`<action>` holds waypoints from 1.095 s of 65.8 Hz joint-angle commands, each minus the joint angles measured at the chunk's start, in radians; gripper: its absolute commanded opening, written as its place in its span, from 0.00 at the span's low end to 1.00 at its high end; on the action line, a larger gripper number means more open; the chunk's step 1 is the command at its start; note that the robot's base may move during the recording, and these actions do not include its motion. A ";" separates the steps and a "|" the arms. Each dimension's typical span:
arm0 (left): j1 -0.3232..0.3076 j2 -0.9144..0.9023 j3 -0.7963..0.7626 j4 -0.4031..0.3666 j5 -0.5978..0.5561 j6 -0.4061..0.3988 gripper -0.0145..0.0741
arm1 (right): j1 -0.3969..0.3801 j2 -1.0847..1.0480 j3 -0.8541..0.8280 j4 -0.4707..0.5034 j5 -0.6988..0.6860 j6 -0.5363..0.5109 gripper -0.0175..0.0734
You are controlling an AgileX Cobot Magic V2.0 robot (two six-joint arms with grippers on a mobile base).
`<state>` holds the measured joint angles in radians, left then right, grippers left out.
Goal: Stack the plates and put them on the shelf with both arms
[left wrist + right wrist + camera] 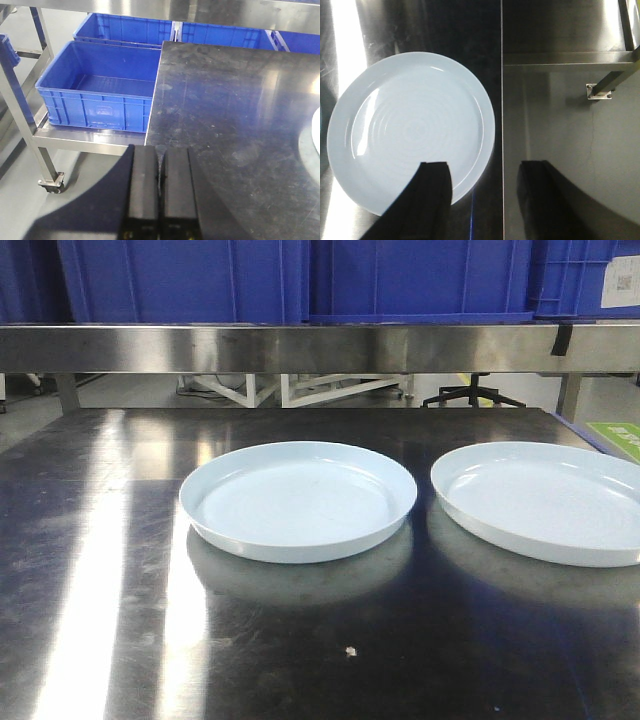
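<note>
Two pale blue-white plates lie side by side on the steel table (100,590): the left plate (298,498) near the middle, the right plate (545,500) cut off by the frame's right edge. Neither arm shows in the front view. The right wrist view has my right gripper (485,165) open and empty above the near right rim of a plate (410,125); one finger is over the plate, the other past the table's edge. My left gripper (160,150) is shut and empty over the table's left edge. A plate's rim (315,135) shows as a sliver far to its right.
A steel shelf (300,348) runs across behind the table, with blue bins (250,280) on it. Left of the table, blue crates (100,90) sit on a low wheeled steel rack (90,140). Right of the table, a steel frame leg (602,85) stands on the floor.
</note>
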<state>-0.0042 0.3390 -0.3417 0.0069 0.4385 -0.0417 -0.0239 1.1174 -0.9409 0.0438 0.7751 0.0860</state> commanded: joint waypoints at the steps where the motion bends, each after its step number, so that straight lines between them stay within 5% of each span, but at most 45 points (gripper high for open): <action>1: -0.004 0.006 -0.029 -0.001 -0.076 -0.005 0.26 | -0.004 0.019 -0.037 0.001 -0.049 -0.007 0.67; 37: -0.004 0.006 -0.029 -0.001 -0.076 -0.005 0.26 | -0.031 0.331 -0.038 -0.022 -0.235 -0.007 0.67; 72: -0.004 0.006 -0.029 -0.001 -0.076 -0.005 0.26 | -0.031 0.464 -0.038 -0.022 -0.266 -0.007 0.67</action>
<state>-0.0042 0.3390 -0.3417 0.0069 0.4385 -0.0417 -0.0462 1.6093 -0.9456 0.0318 0.5532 0.0860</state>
